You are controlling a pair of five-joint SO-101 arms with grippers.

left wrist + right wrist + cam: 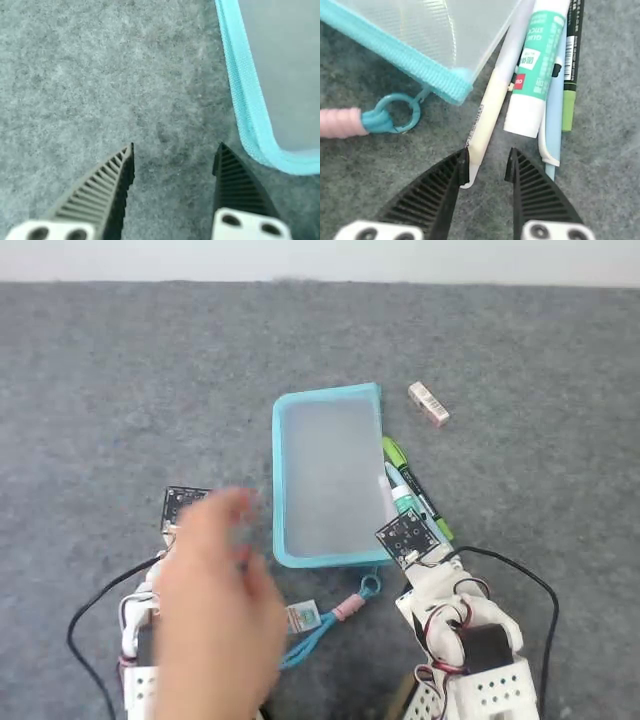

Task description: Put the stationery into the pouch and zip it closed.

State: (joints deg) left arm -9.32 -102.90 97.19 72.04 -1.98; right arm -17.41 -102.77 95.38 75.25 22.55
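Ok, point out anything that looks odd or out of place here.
A person's hand hangs over the left arm, inside the workspace. The eraser lies alone, apart from the pens and glue stick bunched beside the pouch. Nothing looks spilled or damaged.

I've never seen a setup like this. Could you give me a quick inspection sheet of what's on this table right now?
Surface: grey felt mat, flat.
Job's things: pouch lying flat; pens and glue stick along its long edge, not inside; eraser apart, near its far corner; zip strap trailing off the near end.
Clutter: nothing seen.
Grippers: left gripper open over bare mat beside a pouch corner; right gripper open at the white pen's end.
Cables: black cables loop beside both arm bases.
Surroundings: pale strip beyond the mat.
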